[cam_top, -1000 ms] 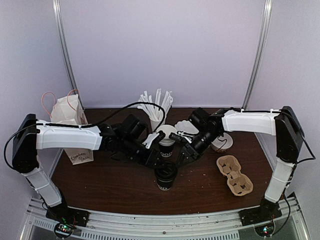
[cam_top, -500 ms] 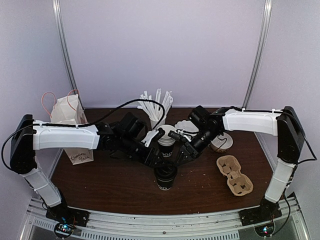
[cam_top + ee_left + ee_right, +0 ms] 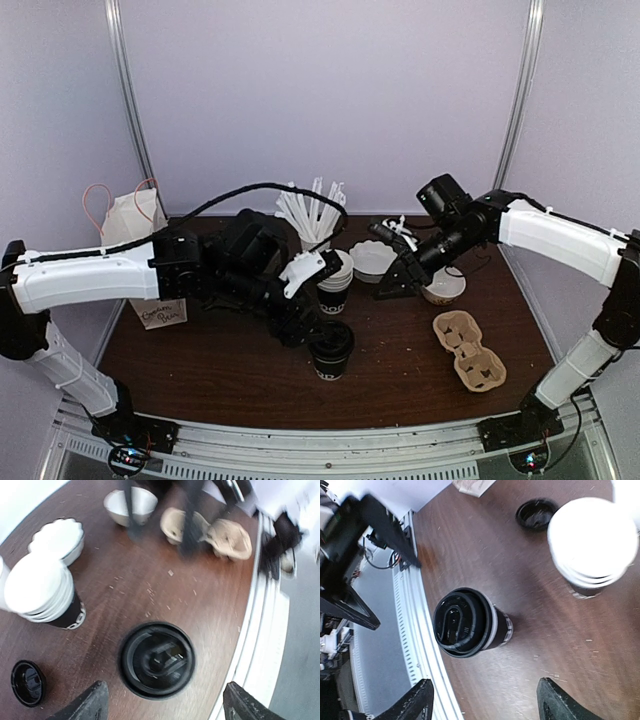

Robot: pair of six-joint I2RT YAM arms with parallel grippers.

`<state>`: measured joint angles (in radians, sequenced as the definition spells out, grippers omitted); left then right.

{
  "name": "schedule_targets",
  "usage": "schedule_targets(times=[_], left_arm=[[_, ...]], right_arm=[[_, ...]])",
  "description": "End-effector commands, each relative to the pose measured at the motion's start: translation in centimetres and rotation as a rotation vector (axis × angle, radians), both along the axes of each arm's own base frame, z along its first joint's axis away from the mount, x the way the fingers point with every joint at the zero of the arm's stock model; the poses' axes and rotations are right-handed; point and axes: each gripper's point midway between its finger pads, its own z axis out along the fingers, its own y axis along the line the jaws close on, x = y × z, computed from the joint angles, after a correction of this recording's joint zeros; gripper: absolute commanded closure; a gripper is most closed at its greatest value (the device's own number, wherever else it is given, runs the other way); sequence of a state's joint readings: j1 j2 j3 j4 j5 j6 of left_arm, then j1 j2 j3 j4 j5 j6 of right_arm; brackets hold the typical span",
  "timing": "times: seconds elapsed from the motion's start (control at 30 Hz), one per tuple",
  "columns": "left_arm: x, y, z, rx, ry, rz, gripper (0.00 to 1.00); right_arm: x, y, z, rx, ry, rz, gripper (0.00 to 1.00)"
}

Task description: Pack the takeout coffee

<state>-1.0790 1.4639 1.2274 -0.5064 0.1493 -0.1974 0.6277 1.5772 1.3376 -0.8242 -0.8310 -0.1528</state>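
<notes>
The takeout coffee [image 3: 331, 350], a black cup with white lettering and a black lid, stands upright and free near the table's front edge. Seen from above, its lid [image 3: 157, 660] lies between and ahead of my left gripper [image 3: 167, 707], which is open with nothing in it. In the top view the left gripper [image 3: 300, 310] hovers just behind and left of the cup. My right gripper [image 3: 390, 260] is open and empty, up and to the right of the cup. In the right wrist view the cup [image 3: 467, 622] shows well clear of that gripper [image 3: 485, 705].
Stacked white cups in a black cup [image 3: 334, 280] stand behind the coffee, with a loose black lid [image 3: 28, 682] nearby. Two pale bowls [image 3: 372, 258] [image 3: 443, 287], a cardboard cup carrier [image 3: 468, 350], a cup of straws [image 3: 312, 215] and a white paper bag [image 3: 140, 235] are around.
Both grippers opened wider and drew away from the cups. The right arm lifted and swung back to the right; the left wrist rose above the coffee.
</notes>
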Motion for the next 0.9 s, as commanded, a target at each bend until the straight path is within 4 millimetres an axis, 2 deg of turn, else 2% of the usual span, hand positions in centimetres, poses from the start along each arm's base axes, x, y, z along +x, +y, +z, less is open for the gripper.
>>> schedule_targets(times=[0.0,0.13,0.27,0.3,0.33,0.43,0.63,0.87], left_arm=[[-0.2,0.6,-1.5,0.178,-0.131,-0.090,0.18],[0.5,-0.1,-2.4,0.223,-0.138,-0.089,0.17],[0.7,-1.5,-3.4,0.249,-0.125,-0.103,0.16],[0.7,-1.6,-3.7,0.264,-0.137,-0.123,0.13],[1.0,-1.7,-4.1,0.282,-0.146,-0.118,0.04],[1.6,-1.7,-4.9,0.323,-0.160,-0.113,0.03],[0.8,-2.7,-5.6,0.307,-0.102,-0.150,0.05],[0.6,-3.2,-6.4,0.314,-0.075,-0.160,0.12]], right_arm=[[1.9,-3.7,2.9,0.007,-0.144,-0.074,0.25],[3.7,-7.1,5.3,0.057,-0.186,-0.188,0.24],[4.4,-9.2,6.2,0.090,-0.207,-0.260,0.23],[4.5,-9.6,6.4,0.093,-0.211,-0.271,0.22],[4.6,-9.8,6.4,0.096,-0.212,-0.280,0.22],[4.7,-10.2,6.7,0.109,-0.212,-0.296,0.22],[4.7,-10.4,6.7,0.116,-0.210,-0.301,0.21],[4.7,-10.5,6.5,0.117,-0.210,-0.304,0.21]])
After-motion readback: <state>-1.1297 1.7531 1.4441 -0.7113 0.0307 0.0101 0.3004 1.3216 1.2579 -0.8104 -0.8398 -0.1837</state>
